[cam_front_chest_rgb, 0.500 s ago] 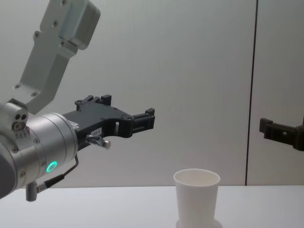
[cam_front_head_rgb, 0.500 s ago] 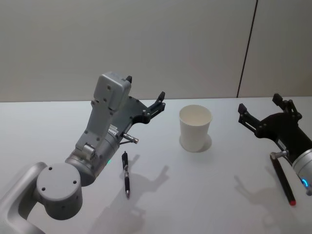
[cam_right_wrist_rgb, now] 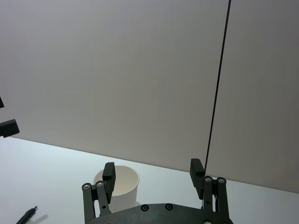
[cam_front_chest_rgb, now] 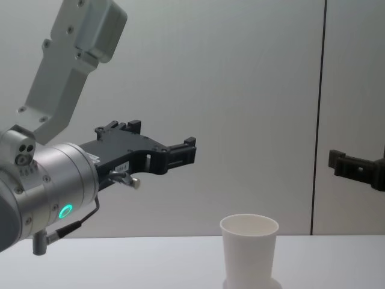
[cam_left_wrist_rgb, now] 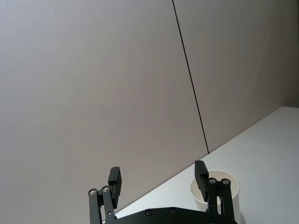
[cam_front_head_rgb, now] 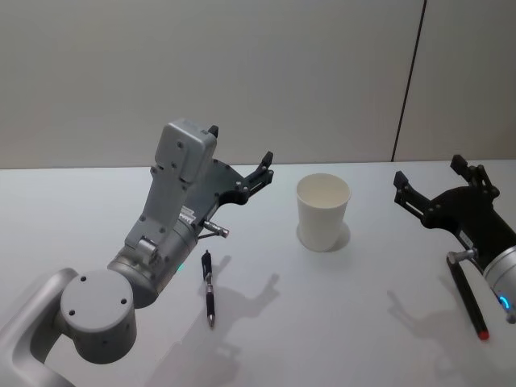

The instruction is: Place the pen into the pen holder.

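No visible shift since earlier frame. Left gripper spread, empty, raised left of paper cup; right gripper likewise, right of cup. Black pen flat on table, near-left of cup. Probably light, stiff, slick: pinch mid-barrel.

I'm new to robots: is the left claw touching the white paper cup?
Apart. The chest view shows the open left gripper up in the air, bare wall between it and the pen holder.
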`<act>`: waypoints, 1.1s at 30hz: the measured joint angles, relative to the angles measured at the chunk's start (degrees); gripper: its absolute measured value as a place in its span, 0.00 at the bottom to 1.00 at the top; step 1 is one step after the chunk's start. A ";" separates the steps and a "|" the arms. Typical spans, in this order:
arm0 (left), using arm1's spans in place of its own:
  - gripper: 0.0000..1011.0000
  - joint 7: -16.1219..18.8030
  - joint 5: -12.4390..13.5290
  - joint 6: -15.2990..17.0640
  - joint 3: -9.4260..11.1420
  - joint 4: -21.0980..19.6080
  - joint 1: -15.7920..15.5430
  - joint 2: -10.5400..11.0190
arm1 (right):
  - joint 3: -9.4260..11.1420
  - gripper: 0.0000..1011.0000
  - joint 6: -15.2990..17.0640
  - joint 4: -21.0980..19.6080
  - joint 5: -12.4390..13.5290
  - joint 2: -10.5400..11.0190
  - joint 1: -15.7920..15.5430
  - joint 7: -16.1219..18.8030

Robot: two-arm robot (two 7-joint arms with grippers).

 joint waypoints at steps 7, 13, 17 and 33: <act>0.99 0.00 0.00 0.00 0.00 0.00 0.00 0.00 | 0.00 0.99 0.00 0.00 0.00 0.00 0.00 0.00; 0.99 0.00 0.00 0.00 0.00 0.00 0.00 0.00 | 0.00 0.99 0.00 0.00 0.00 0.00 0.00 0.00; 0.99 0.00 0.00 0.00 0.00 0.00 0.00 0.00 | 0.00 0.99 0.00 0.00 0.00 0.00 0.00 0.00; 0.99 0.00 0.00 0.00 0.00 0.00 0.00 0.00 | -0.12 0.99 4.55 -2.12 0.32 -0.24 -0.40 -0.60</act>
